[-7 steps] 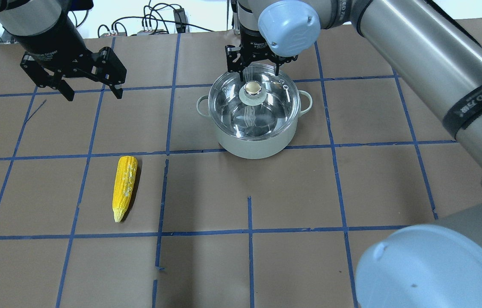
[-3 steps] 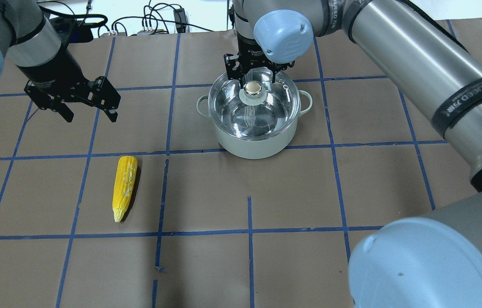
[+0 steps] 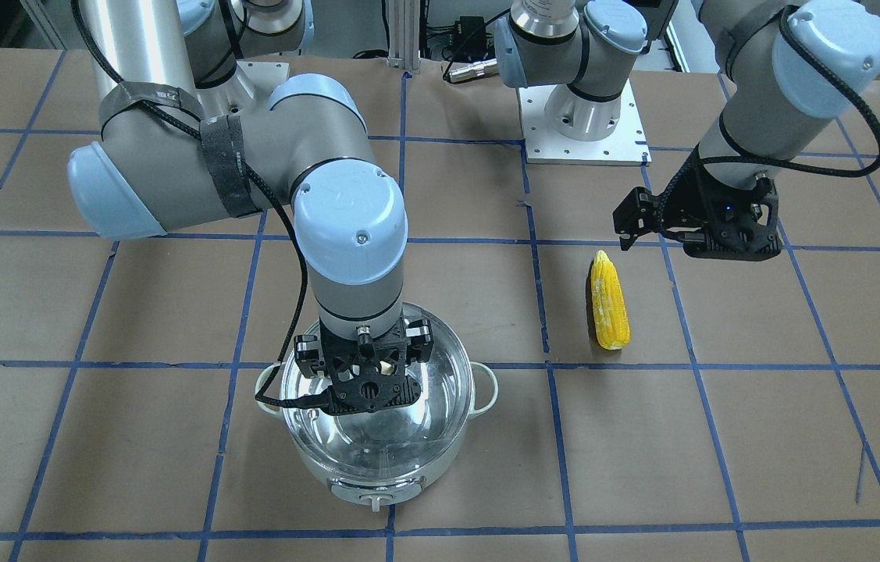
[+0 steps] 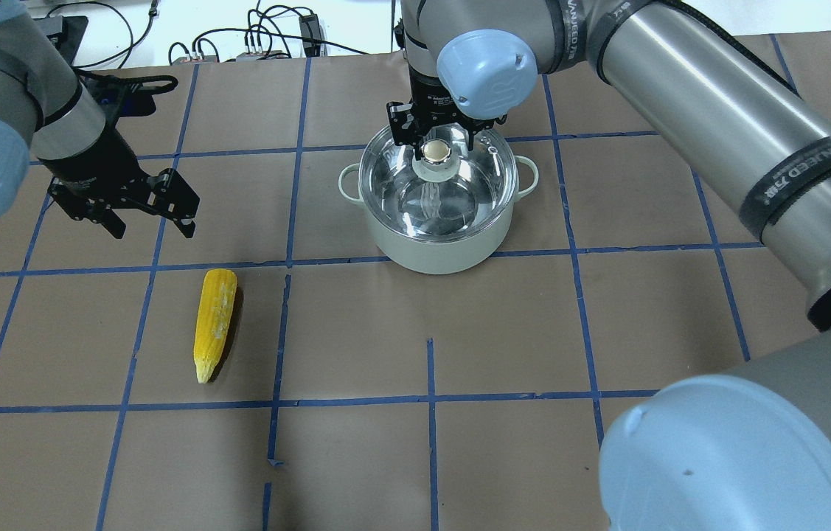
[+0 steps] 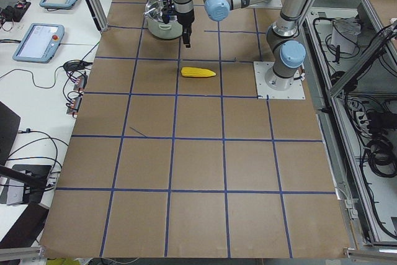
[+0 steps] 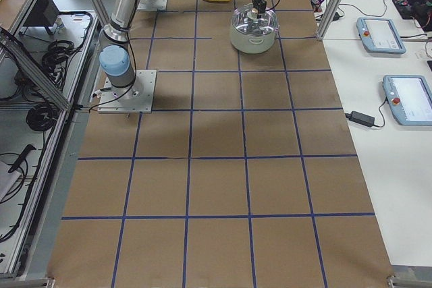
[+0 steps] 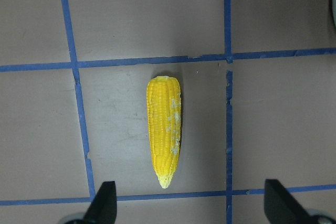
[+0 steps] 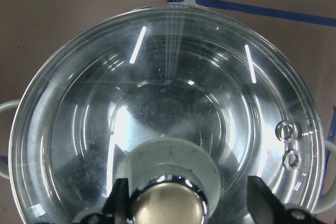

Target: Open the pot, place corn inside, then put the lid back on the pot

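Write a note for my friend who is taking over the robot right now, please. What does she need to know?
The right gripper is open, with a finger on each side of the knob of the lid, not closed on it.
The left gripper is open and empty, in the air near the wide end of the corn.
The corn lies on the table, on the robot's left of the pot.
The lid is on the pot.
Done: nothing yet.
Left: grip the knob, lift the lid, put the corn in, put the lid back.
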Robot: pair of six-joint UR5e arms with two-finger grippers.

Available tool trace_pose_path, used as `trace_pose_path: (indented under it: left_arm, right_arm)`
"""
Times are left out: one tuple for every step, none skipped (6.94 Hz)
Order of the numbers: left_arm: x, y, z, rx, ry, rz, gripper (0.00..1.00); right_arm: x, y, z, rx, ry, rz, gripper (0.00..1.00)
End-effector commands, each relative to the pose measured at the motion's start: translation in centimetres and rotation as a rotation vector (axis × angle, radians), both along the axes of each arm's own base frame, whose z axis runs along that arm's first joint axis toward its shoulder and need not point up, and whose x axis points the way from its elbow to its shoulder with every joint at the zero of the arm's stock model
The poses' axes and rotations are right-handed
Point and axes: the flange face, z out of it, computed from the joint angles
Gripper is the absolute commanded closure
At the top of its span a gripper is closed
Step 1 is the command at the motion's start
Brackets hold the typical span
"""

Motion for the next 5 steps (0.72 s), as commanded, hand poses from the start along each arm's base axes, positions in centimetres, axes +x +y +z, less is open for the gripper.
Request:
trace_pose_path:
  left_arm:
    - [0.7,0.4,-2.3,-0.001,0.001,-0.006,0.00]
    - [0.8,0.3,-2.4,-0.001,-0.002,-0.007,0.00]
    - [0.8,0.2,-3.1,0.012,0.004,-0.006,0.00]
    - [0.8,0.0,-4.5,0.038,0.011,-0.008,0.00]
    - [0.8,-0.1,-4.8,0.043,0.011,-0.008,0.00]
  right_arm:
    - [0.0,0.0,-0.1,-0.007,-0.001,-0.001,0.19]
    - [0.0,-0.1,0.1,-0.013,-0.004,-0.004,0.26]
    - [0.0,-0.1,0.1,-0.015,-0.003,-0.007,0.34]
    - [0.1,-0.1,0.3,-0.016,-0.004,-0.009,0.34]
    - [1.0,0.3,0.4,-0.019,-0.005,0.003,0.33]
